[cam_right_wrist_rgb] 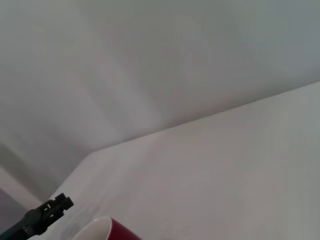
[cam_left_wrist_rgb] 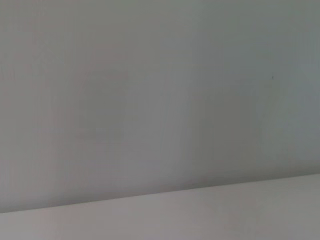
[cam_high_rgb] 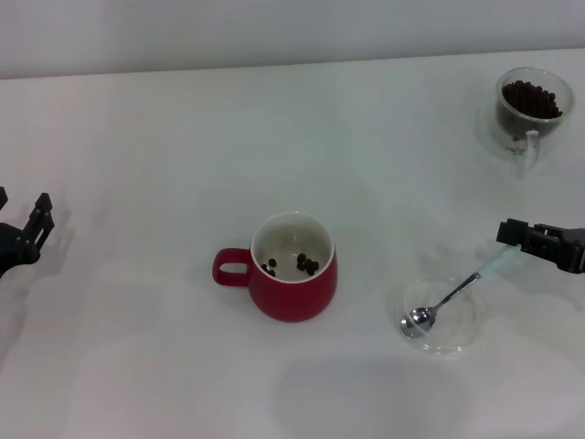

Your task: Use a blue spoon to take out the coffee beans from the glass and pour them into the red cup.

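The red cup (cam_high_rgb: 294, 288) stands mid-table, handle to the left, with a few coffee beans (cam_high_rgb: 306, 264) on its white inside. Its rim (cam_right_wrist_rgb: 107, 227) also shows in the right wrist view. The glass (cam_high_rgb: 531, 112) stands at the far right, filled with dark beans. The blue spoon (cam_high_rgb: 454, 294) lies with its metal bowl in a shallow clear dish (cam_high_rgb: 457, 340), and its pale handle slants up to my right gripper (cam_high_rgb: 523, 240), which is over the handle's end. My left gripper (cam_high_rgb: 20, 206) waits open at the table's left edge, holding nothing.
The white table (cam_high_rgb: 164, 137) ends at a pale wall behind. In the right wrist view the left gripper (cam_right_wrist_rgb: 47, 212) appears far off. The left wrist view holds only wall and table surface.
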{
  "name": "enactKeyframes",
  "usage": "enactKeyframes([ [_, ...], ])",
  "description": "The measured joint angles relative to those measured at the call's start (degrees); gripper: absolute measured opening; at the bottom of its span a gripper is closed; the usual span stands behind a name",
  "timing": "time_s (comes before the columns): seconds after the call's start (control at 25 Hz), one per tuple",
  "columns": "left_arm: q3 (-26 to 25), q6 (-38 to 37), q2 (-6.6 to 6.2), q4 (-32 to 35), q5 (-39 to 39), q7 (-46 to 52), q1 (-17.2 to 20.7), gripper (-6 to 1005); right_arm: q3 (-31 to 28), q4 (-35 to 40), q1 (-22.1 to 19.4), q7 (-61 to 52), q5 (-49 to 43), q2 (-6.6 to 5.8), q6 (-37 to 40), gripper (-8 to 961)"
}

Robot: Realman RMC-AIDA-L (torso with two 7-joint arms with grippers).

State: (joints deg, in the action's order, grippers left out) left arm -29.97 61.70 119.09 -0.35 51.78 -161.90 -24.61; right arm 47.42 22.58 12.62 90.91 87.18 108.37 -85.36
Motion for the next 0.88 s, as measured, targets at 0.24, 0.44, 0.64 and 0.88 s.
enactKeyframes([
  [0.24,0.0,0.0,0.0,0.0,0.1,0.0,0.0,590,0.1,0.2,0.3,0.1,-0.3,0.49,3.7,261],
  [0.44,-0.1,0.0,0.0,0.1,0.2,0.0,0.0,590,-0.3,0.4,1.2,0.2,-1.3,0.77,6.1,261],
  [0.64,-0.2,0.0,0.0,0.1,0.3,0.0,0.2,590,-4.4,2.2,1.7,0.9,-0.5,1.4,5.9,261],
  [0.88,-0.4,0.0,0.0,0.2,0.5,0.0,0.0,591,-18.3,3.9,1.5,11.4,-0.2,4.37,6.1,261],
])
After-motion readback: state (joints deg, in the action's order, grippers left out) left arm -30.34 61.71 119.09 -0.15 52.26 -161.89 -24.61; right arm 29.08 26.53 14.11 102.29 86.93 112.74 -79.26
